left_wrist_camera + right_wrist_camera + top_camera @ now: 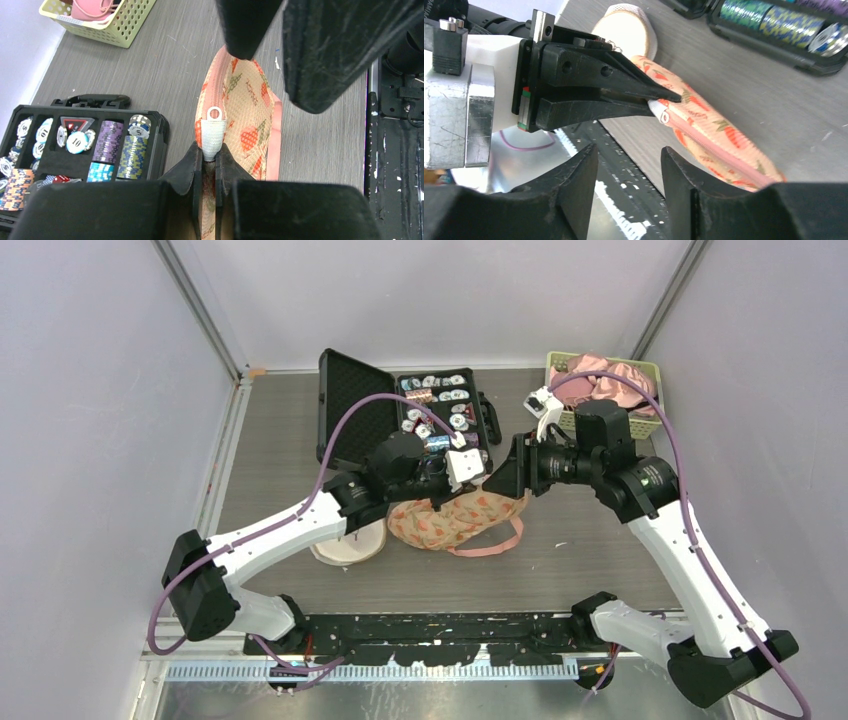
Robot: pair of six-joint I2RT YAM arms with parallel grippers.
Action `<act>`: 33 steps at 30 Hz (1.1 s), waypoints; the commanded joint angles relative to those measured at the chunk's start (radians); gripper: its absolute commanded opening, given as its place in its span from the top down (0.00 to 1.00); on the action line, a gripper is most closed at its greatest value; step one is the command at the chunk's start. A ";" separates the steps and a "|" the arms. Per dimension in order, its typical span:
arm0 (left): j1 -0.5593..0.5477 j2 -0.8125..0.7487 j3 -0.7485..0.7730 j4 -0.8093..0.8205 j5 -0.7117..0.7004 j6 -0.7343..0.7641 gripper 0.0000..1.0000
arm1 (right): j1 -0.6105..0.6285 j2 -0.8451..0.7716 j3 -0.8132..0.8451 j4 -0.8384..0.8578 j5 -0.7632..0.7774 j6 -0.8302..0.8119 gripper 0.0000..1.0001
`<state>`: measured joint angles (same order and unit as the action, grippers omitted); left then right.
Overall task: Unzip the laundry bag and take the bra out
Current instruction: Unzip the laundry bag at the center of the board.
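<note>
The laundry bag is peach mesh with an orange print and a pink zipper along its edge. It lies mid-table and also shows in the left wrist view and the right wrist view. My left gripper is shut on the bag's corner at its white mesh tab, holding that end up. My right gripper is open and empty, facing the left gripper just beside the tab; in its own view the jaws stand wide apart. The zipper looks closed. No bra shows.
An open black poker-chip case lies behind the bag. A green basket of pink clothes stands at the back right. A cream round padded object lies left of the bag, under the left arm.
</note>
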<state>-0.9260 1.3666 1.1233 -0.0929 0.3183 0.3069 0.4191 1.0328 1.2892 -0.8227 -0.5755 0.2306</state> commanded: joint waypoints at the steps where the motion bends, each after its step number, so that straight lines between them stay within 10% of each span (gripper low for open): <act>1: 0.006 -0.012 0.008 0.082 0.033 -0.036 1.00 | -0.036 0.007 -0.018 0.071 -0.079 0.192 0.48; 33: 0.006 -0.042 0.013 0.085 0.066 -0.016 1.00 | -0.091 0.053 -0.121 0.175 -0.079 0.309 0.65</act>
<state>-0.9222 1.3636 1.1213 -0.0864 0.3515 0.2771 0.3336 1.0870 1.1843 -0.6899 -0.6521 0.5262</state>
